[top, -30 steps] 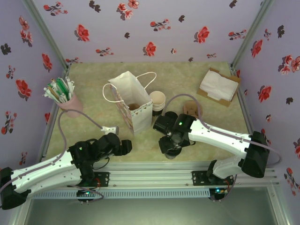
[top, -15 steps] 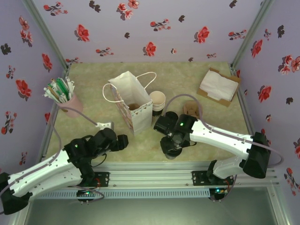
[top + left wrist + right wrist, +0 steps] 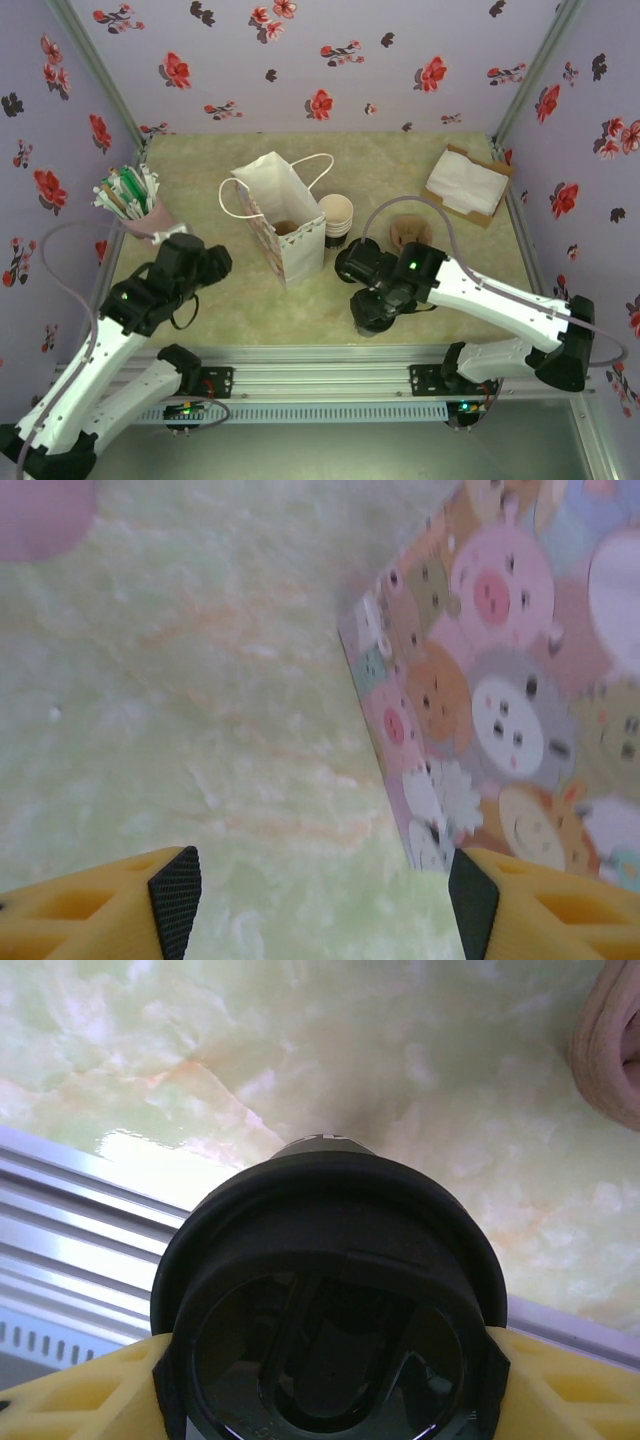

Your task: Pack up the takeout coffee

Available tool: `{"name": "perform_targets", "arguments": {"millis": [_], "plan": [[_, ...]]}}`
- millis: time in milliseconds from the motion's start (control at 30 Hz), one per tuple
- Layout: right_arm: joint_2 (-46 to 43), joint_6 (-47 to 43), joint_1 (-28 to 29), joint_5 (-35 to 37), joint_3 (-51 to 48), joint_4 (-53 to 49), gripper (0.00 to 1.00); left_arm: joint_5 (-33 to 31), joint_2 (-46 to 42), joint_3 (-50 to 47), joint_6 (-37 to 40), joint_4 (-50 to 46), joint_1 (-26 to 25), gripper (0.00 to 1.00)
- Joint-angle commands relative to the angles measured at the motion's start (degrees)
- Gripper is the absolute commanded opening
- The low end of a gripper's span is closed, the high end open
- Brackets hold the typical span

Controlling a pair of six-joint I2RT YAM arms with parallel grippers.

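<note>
The takeout coffee (image 3: 325,1290), a dark cup under a round black lid, sits between the yellow fingers (image 3: 90,1400) of my right gripper (image 3: 328,1380). Both pads are beside the lid's rim, but this gripper is still part open, not yet shut on it. From above, my right gripper (image 3: 372,312) covers the cup near the front edge of the table, right of the bag. The printed paper bag (image 3: 287,232) stands open-topped in the middle. My left gripper (image 3: 322,900) is open with nothing between its pads, well above the table, with the bag's animal-print side (image 3: 500,700) just to its right. In the top view my left gripper (image 3: 205,262) is left of the bag.
A stack of lidless cream-rimmed cups (image 3: 337,214) stands just right of the bag. A pink cup of sticks (image 3: 135,205) is at the left, close to my left arm. A box of napkins (image 3: 465,182) lies at the back right. The metal rail (image 3: 70,1230) runs along the front edge.
My left arm has swung up and to the left, from the front edge toward the pink cup. My right gripper has drawn in on the lidded cup and shifted slightly right.
</note>
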Motion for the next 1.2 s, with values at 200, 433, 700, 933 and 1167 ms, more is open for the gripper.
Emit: {"name": "perform_targets", "arguments": {"millis": [200,433,700,933,1167], "plan": [[-3.95,-3.48,0.57,-1.69,9.58,-7.22,0.68,12.07,18.45,19.45,12.4,3.66,19.05,0.59],[-3.42,-5.17,0.78,-1.83,15.53,-8.56,0.68,20.56,38.66,38.14,15.89,3.26,25.22,0.56],[-1.97,-6.52,0.88,-0.14,24.17,-10.91,0.68,27.34,58.73,52.58,17.97,2.6,26.86,0.54],[-0.64,-7.82,0.85,2.92,32.21,-11.97,0.68,32.93,72.12,60.38,18.98,3.74,26.75,0.51],[3.36,-9.87,0.83,4.55,42.31,-12.92,0.68,35.46,76.08,57.81,19.69,6.44,23.36,0.49]]}}
